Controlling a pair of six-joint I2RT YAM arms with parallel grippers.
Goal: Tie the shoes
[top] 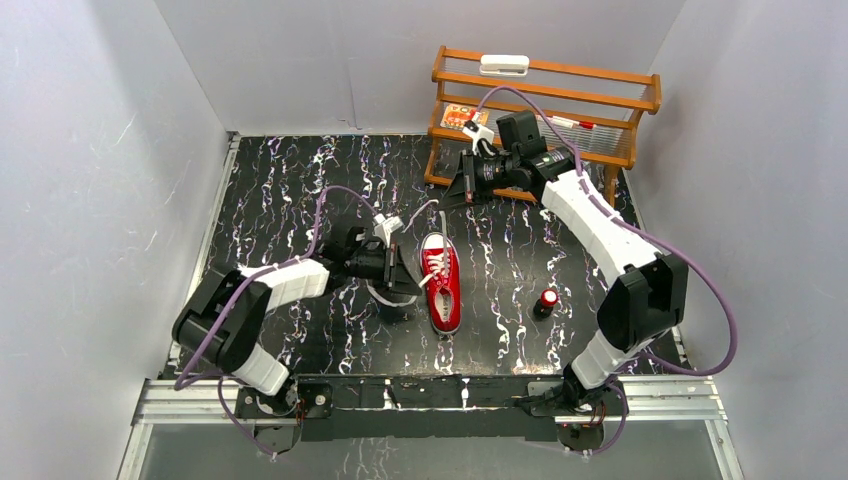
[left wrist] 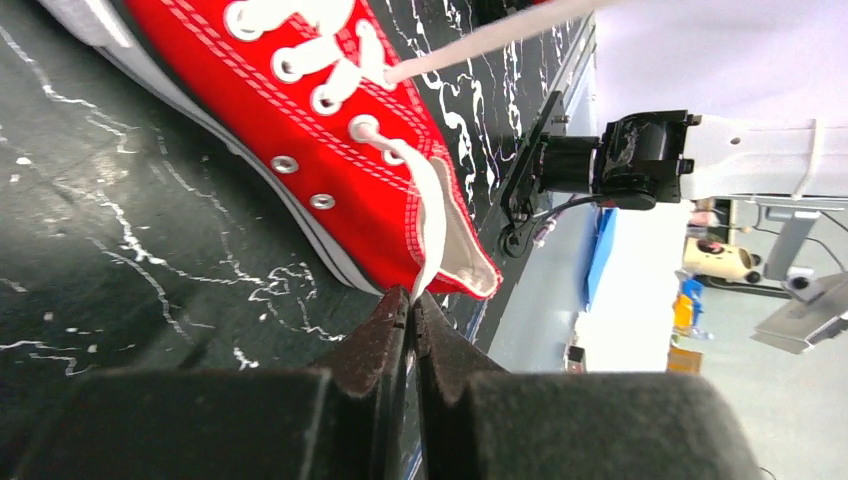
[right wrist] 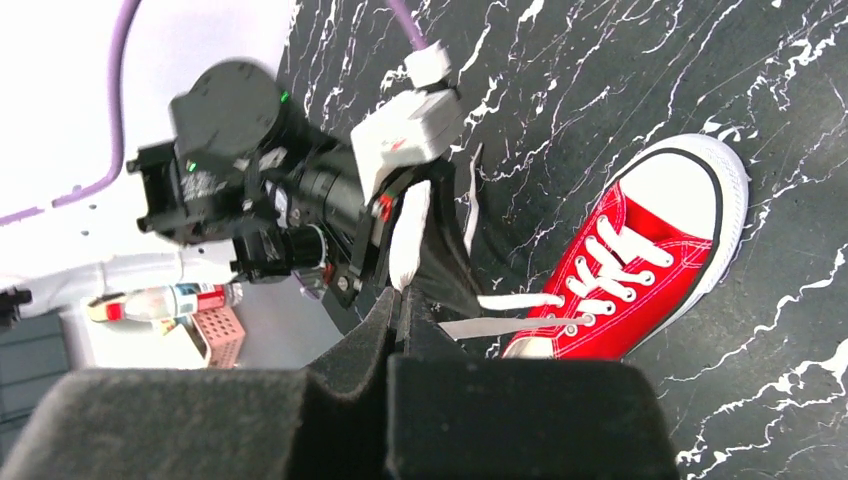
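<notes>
By red sneaker (top: 441,285): L jaws, R jaws both tight on lace ends (left wrist: 432,230).

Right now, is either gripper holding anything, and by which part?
The left gripper pinches one white lace of the red sneaker just beyond its top eyelet. The right gripper pinches the other lace partway along, exact spot unclear.

The black, white-veined table (top: 290,190) carries a red sneaker (top: 441,281) near its middle, toe toward the far edge, a small cylinder (top: 546,303) nearer the right edge, and a wooden rack (top: 600,75) at the far right corner.
</notes>
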